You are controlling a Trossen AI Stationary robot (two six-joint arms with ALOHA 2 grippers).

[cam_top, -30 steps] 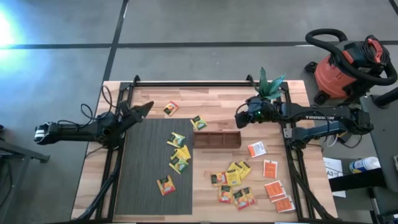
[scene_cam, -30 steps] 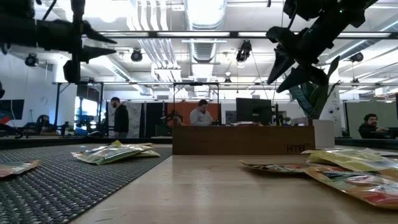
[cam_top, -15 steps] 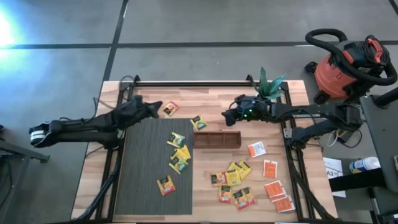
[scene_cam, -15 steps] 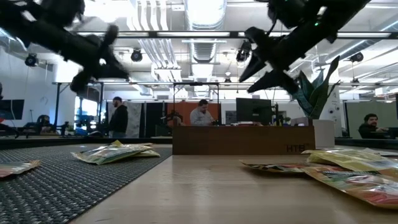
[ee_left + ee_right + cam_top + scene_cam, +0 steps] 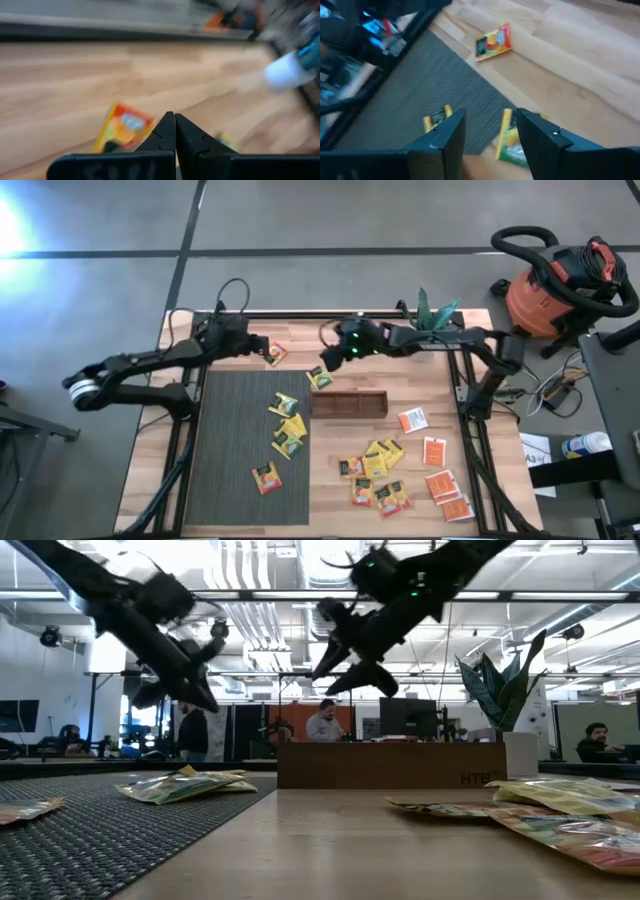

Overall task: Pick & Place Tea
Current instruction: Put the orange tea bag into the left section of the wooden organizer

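Both arms have swung inward! The left gripper (image 5: 252, 347) has snapped closed, empty, just beside an orange-and-yellow square tea sachet (image 5: 275, 353) lying on the wooden worktop (image 5: 340, 330). The right gripper (image 5: 327, 360), fingers spread, hovers over a yellow sachet (image 5: 320, 377) beside the brown wooden tray (image 5: 348, 404). Nothing picked yet.

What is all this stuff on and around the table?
Table: one, light wood.
Mat: one, dark grey, on the table's left half.
Tray: one, brown wood, at the table's middle.
Tea sachets: about twenty, yellow, orange and white; some on the mat, most right of it, one orange near the far edge.
Plant: one, green, far edge.
Vacuum: one, red and black, on the floor at right.
Left claw: shut, empty, beside the far orange sachet.
Right claw: open, above the table's middle.
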